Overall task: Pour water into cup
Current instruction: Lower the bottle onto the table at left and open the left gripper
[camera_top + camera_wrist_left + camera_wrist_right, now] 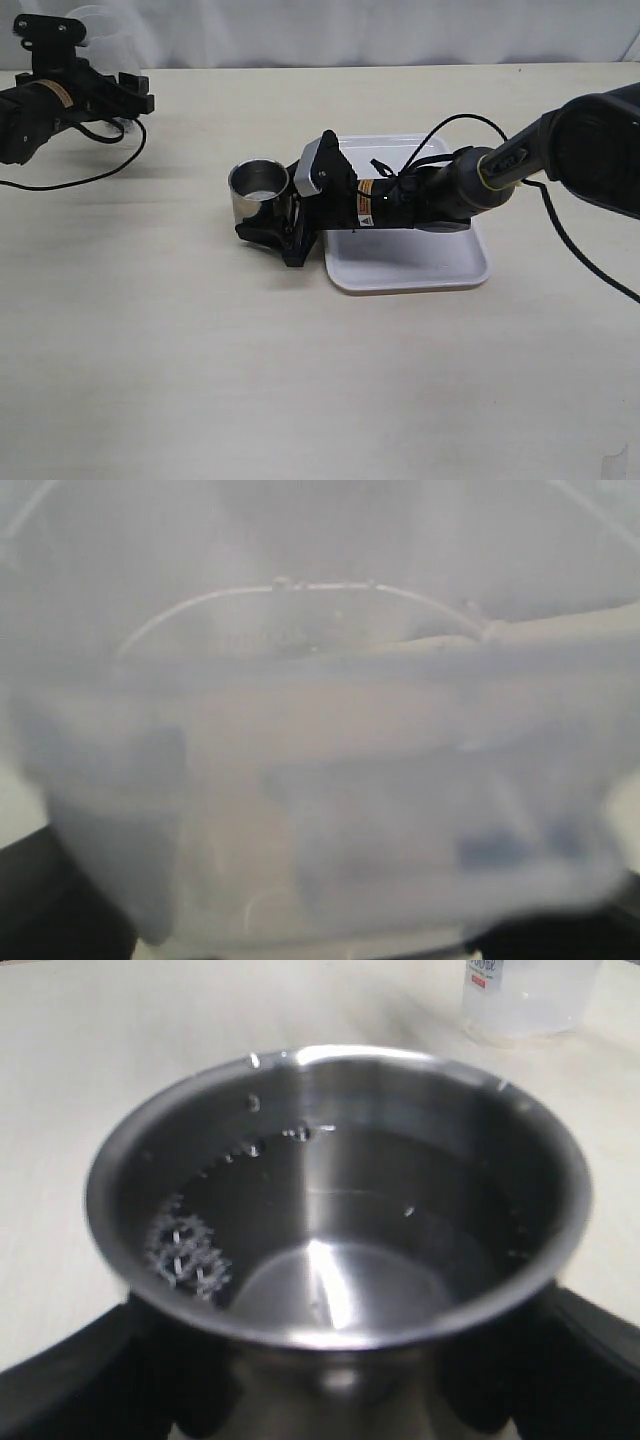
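Cup (258, 190): a short, handleless stainless-steel cylinder that stands upright on the table (300, 390), just beside the left edge of the white tray (410, 282). The right gripper (268, 212) reaches across the tray, and its black fingers (70, 1370) flank the lower wall and close against it on both sides. The right wrist view shows water (400, 1250) filling much of the cup, with droplets on the inner wall, so some pouring appears to be done. The translucent container (100, 35) is well apart, at the far left corner of the table, by the left gripper (135, 98). It fills the left wrist view, and those fingers grip it.

Handling, as judged: the steel wall is rigid and will not dent under a firm squeeze, but it is polished and possibly wet, hence slippery. The load is light to moderate. The best hold is low on opposite sides of the wall, kept level, since the open top spills on any tilt.
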You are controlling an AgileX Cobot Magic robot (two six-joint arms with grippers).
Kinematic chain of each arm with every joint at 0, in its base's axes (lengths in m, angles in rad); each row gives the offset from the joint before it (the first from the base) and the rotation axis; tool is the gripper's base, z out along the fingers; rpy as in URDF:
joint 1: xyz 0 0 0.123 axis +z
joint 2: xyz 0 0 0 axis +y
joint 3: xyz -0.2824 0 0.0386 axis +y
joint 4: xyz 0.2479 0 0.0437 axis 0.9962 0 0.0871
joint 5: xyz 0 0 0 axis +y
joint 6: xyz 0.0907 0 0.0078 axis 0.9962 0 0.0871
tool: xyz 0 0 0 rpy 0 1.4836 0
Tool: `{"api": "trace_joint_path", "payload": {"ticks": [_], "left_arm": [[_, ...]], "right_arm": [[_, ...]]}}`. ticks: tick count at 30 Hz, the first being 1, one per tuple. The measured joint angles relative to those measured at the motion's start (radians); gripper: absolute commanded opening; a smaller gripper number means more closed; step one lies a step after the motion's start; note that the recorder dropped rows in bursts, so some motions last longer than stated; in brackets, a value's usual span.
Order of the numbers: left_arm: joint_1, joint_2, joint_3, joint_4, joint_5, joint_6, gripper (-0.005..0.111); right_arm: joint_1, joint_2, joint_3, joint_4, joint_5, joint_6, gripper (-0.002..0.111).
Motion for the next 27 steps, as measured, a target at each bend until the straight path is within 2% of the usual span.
{"api": "trace_joint_path", "payload": {"ticks": [4, 6, 9, 14, 16, 18, 27], "left_arm": [[0.0, 0.0, 0.0, 0.0, 0.018, 0.0, 0.0], [0.0, 0.0, 0.0, 0.004, 0.02, 0.0, 0.007], [0.0, 0.0, 0.0, 0.012, 0.022, 0.0, 0.029], [0.0, 0.0, 0.0, 0.018, 0.022, 0.0, 0.082], [0.0, 0.0, 0.0, 0.018, 0.022, 0.0, 0.096], [0.0, 0.0, 0.0, 0.016, 0.024, 0.0, 0.1], [0.0, 0.0, 0.0, 0.015, 0.107, 0.0, 0.1]], "right_arm": [[0.0, 0.0, 0.0, 0.0, 0.0, 0.0, 0.004], [0.0, 0.0, 0.0, 0.0, 0.0, 0.0, 0.004], [0.0, 0.0, 0.0, 0.0, 0.0, 0.0, 0.004], [0.0, 0.0, 0.0, 0.0, 0.0, 0.0, 0.004], [0.0, 0.0, 0.0, 0.0, 0.0, 0.0, 0.004], [0.0, 0.0, 0.0, 0.0, 0.0, 0.0, 0.004], [0.0, 0.0, 0.0, 0.0, 0.0, 0.0, 0.004]]}}
